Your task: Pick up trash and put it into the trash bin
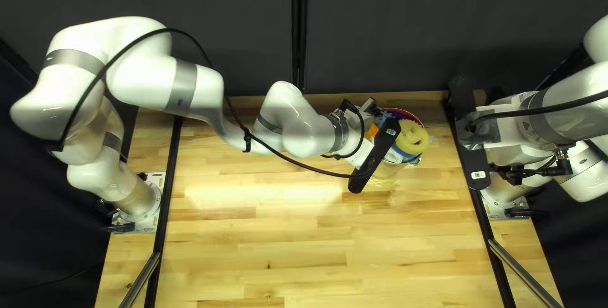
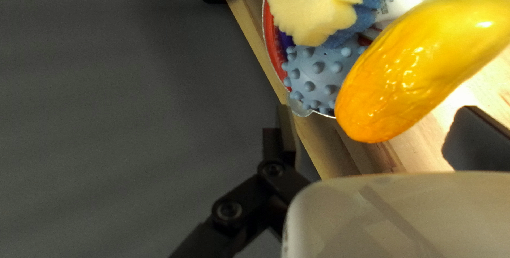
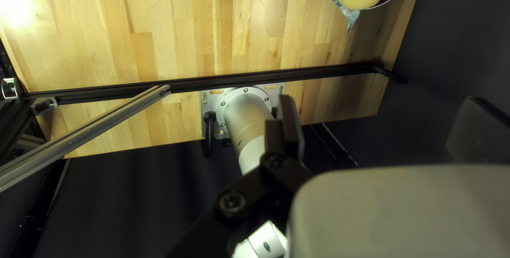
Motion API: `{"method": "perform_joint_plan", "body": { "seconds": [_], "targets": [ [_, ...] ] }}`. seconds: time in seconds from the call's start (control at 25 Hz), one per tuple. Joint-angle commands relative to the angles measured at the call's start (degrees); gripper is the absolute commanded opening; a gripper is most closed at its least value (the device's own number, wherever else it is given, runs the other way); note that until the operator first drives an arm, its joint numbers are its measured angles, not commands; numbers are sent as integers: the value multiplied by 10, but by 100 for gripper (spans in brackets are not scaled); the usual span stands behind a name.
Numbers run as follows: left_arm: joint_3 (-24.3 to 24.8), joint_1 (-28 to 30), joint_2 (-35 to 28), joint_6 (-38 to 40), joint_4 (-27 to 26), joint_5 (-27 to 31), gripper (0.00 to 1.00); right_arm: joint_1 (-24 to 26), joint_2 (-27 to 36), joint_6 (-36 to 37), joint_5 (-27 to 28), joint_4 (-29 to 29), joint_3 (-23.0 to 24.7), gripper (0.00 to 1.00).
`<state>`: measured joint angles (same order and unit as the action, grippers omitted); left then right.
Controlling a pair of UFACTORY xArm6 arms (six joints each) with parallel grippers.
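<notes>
At the back right of the table, a round red-rimmed bin [image 1: 419, 116] holds yellow foam [image 1: 410, 138] and blue items. My left gripper [image 1: 364, 157] is beside it, fingertips hidden there. In the left wrist view an orange-yellow oblong object [image 2: 419, 67] lies ahead of my left gripper [image 2: 376, 129], overlapping the bin rim [image 2: 272, 45]; its fingers stand wide apart, neither touching it. Whether it rests on anything, I cannot tell. A spiky blue ball [image 2: 319, 69] sits under the foam's edge. My right gripper [image 1: 506, 146], over the right edge, is open in its wrist view [image 3: 381, 125], holding nothing.
Black rails [image 1: 166, 200] run along both table sides, with a slanted metal bar [image 1: 522, 274] at the front right. My left arm [image 1: 297, 124] reaches across the back of the wooden table [image 1: 285, 238]. A dark curtain [image 1: 380, 23] hangs behind.
</notes>
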<state>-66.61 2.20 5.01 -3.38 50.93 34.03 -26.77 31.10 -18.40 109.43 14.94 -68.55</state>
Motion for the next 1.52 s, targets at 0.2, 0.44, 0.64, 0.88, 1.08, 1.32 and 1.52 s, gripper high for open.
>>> {"method": "perform_joint_plan", "body": {
  "seconds": [0.2,0.44,0.64,0.88,1.08,1.32,1.52],
  "targets": [
    [-89,96,-1,-29,-216,206,100,0,0,0,0,0,0,100],
    [-92,107,-6,4,-305,278,100,0,0,0,0,0,0,100],
    [17,99,-96,41,-391,291,100,0,0,0,0,0,0,100],
    [100,99,-212,83,-473,350,100,0,0,0,0,0,0,100],
    [134,116,-305,137,-490,414,100,0,0,0,0,0,0,100],
    [133,145,-361,194,-490,477,100,1,11,1,-4,5,15,100],
    [129,148,-372,198,-494,496,100,23,24,12,-28,-1,44,100]
  ]
}}
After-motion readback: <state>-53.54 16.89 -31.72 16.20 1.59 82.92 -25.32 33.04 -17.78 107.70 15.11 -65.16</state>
